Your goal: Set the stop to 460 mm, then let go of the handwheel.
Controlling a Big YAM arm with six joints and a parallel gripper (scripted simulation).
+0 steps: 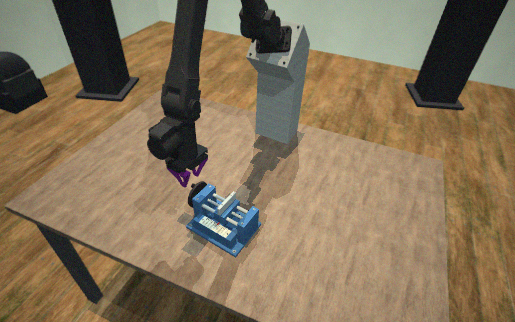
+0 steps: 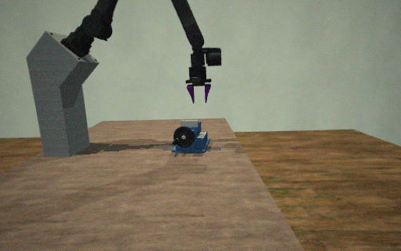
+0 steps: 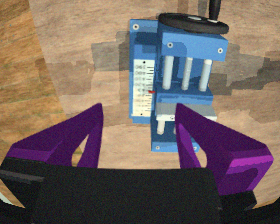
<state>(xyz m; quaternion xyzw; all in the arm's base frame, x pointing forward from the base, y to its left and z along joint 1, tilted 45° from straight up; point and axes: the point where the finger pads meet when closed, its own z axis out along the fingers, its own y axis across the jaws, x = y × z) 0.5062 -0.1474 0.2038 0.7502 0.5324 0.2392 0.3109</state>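
Note:
A blue fixture (image 1: pixel 248 230) (image 2: pixel 198 150) (image 3: pixel 195 46) stands on the table. Its black handwheel (image 1: pixel 196 192) (image 2: pixel 184 136) (image 3: pixel 191 23) is at one end, with a crank handle (image 2: pixel 176 142) (image 3: pixel 215 9) sticking out. The pale stop block (image 1: pixel 227 203) (image 2: pixel 190 123) (image 3: pixel 194 109) sits across the metal rods. A red pointer (image 3: pixel 151 92) is beside the white scale (image 1: pixel 214 227) (image 2: pixel 202 135) (image 3: pixel 142 105), around mid-scale; its numbers are too blurred to read surely. My gripper (image 1: pixel 190 180) (image 2: pixel 199 102) (image 3: pixel 139 110) is partly open and empty, pointing down above the fixture, not touching the handwheel.
The fixture is on the wooden table (image 1: pixel 351 225) (image 2: pixel 133 203), nearer one long edge. The grey pedestal (image 1: pixel 278 100) (image 2: pixel 53 105) carrying the arm stands at the table's opposite side. Dark columns (image 1: pixel 91 50) (image 1: pixel 456 55) stand on the floor beyond the table.

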